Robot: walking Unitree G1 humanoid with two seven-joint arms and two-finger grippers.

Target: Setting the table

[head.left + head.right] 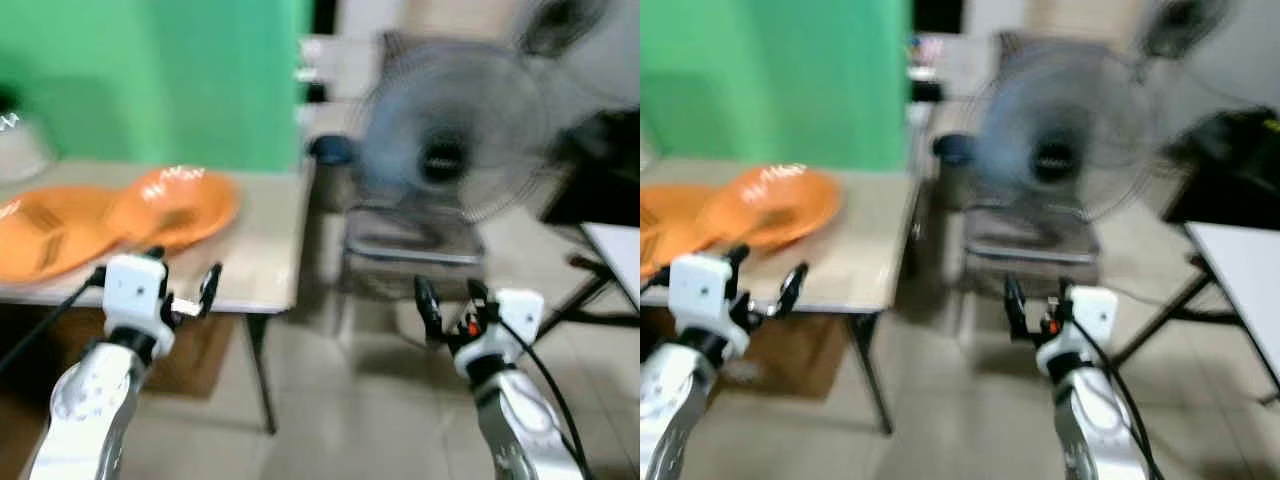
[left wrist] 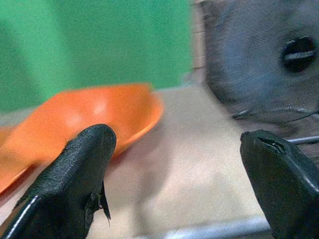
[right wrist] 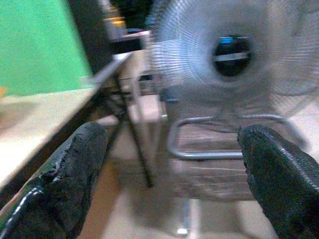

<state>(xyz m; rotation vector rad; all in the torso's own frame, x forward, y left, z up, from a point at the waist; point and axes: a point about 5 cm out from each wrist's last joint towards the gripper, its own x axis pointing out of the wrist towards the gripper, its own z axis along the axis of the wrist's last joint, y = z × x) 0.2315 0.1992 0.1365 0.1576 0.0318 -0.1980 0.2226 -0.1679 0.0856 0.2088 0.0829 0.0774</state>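
While both arms reach fwd, the pics are blurry. An orange plate & an orange bowl sit on the bench (image 1: 262,250), on the robot's left. The orange bowl (image 1: 175,205) is nearer the bench's right edge & the orange plate (image 1: 45,232) is just beside it, w/ their rims touching or overlapping. A green wall (image 1: 150,80) stands behind the bench.

The left claw (image 1: 182,284) hangs at the bench's front edge, near the plate & bowl but not touching them. Its fingers (image 2: 75,179) are spread wide w/ nothing betw. them.

The right claw (image 1: 448,300) hangs over the tiled floor (image 1: 350,400), well apart from the bench. Its fingers (image 3: 70,174) are spread wide too, holding nothing.

A big grey fan (image 1: 450,150) stands on a chair in front of the robot, to the right of the bench. A white tabletop (image 1: 1245,270) shows at the far right.
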